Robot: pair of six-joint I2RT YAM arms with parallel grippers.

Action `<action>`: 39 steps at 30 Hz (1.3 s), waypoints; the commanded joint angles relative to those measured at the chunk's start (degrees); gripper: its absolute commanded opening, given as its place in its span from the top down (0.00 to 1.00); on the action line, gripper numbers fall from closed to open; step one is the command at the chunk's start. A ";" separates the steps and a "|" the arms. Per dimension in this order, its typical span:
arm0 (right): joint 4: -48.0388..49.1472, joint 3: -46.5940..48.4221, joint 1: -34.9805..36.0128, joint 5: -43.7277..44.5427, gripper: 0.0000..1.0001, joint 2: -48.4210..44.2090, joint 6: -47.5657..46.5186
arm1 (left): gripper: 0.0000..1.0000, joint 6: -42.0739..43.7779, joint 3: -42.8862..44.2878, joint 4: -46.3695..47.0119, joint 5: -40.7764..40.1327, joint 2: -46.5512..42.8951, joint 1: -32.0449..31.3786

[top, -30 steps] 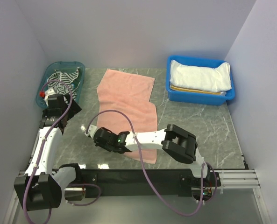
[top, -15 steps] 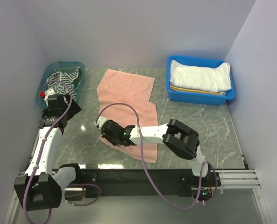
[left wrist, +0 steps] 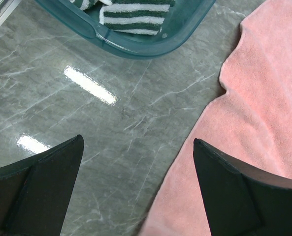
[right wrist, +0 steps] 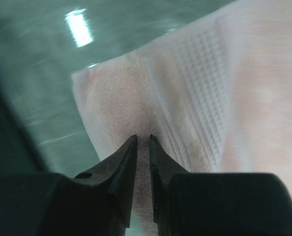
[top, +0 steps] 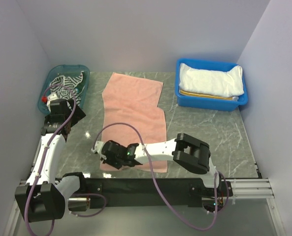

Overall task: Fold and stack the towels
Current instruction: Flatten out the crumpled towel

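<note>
Grey marbled tabletop [top: 210,132] carries the salmon pink terry towel [top: 136,108], spread out beyond your right gripper [right wrist: 143,137], whose narrow jaws pinch its near corner (your left gripper [left wrist: 137,141] hangs wide, holding nothing). Lift gently and keep the hem square as you fold.

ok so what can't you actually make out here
right wrist view: blurred, so how much pink towel the right claw pinches
top view: that claw's tips, too small, under its wrist
top view: yellow towel, mostly under the white towel
left wrist view: dark striped towel, cut by top edge
</note>
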 commanded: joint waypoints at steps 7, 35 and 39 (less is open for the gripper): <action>-10.89 2.79 3.67 -19.36 0.77 0.52 -5.12 | 0.00 1.03 -0.44 1.78 1.33 -0.76 0.29; -7.05 -10.91 -32.09 0.58 0.54 -13.21 22.29 | 0.27 -14.79 6.24 10.65 8.71 32.98 -26.43; -5.90 -16.80 -32.09 -1.44 0.58 -13.28 24.05 | 0.42 -16.46 -0.43 12.41 10.91 34.05 -29.50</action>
